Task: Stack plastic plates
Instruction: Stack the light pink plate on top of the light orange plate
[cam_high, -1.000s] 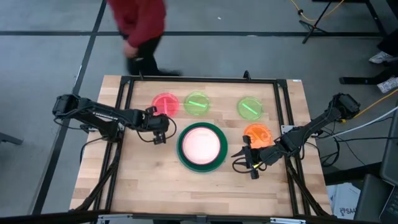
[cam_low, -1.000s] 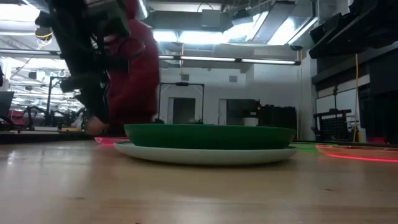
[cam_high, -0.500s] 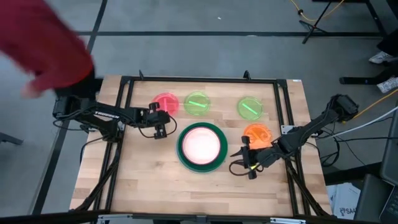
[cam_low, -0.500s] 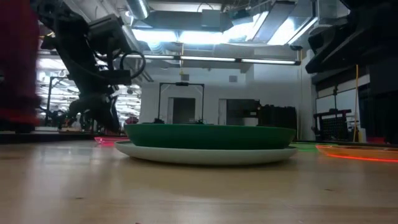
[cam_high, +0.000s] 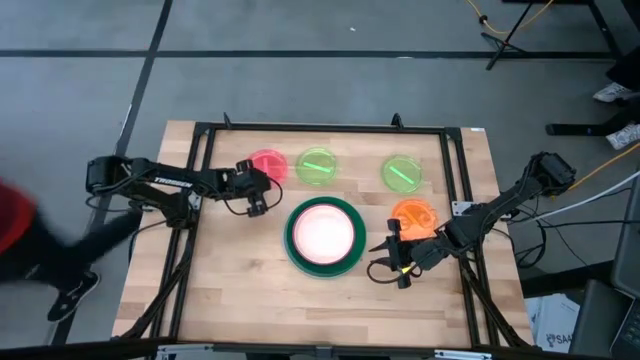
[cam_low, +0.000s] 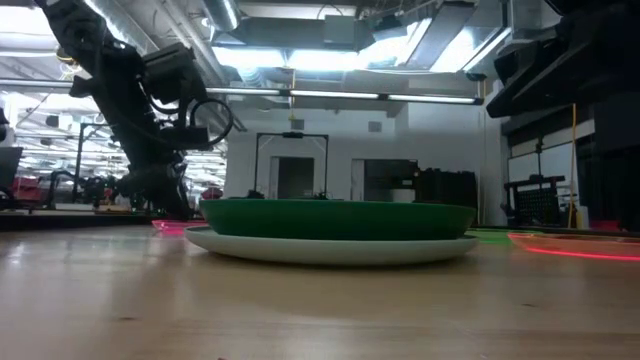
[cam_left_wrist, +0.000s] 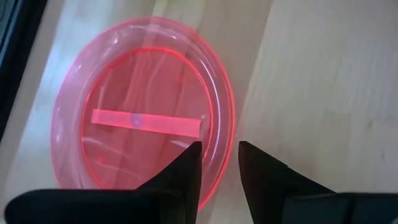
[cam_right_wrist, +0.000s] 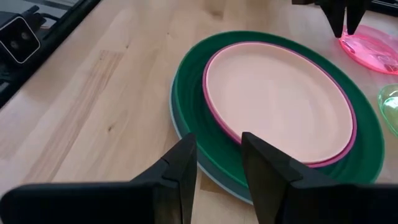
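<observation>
Left gripper (cam_high: 257, 207) is over the near rim of the red plate (cam_high: 266, 165), back-left part of the bench (cam_high: 240, 290). In the left wrist view the fingers (cam_left_wrist: 184, 173) stand slightly apart with the rim edge of the red plate between them, not clamped on anything. So the step in hand looks like picking up red.

- Drop until one finger goes under the lip and the other over it. The plate lies flat on the wood, so you'll likely need to press the lower finger against the bench to get under.
- Bite only the rim. Translucent thin plastic will probably flex and slip; close gently, lift slowly.
- Carry it to the stack (cam_high: 323, 236) at bench centre: cream-pink plate (cam_right_wrist: 277, 99) on magenta, on dark green, with a pale one at the bottom. Release low and centred.

Right gripper (cam_high: 387, 261) waits near the stack's right side, just beside the orange plate (cam_high: 414, 216), fingers parted, holding nothing. Keep it clear of your drop path. Two lime green plates (cam_high: 318, 165) sit along the back edge, untouched.
</observation>
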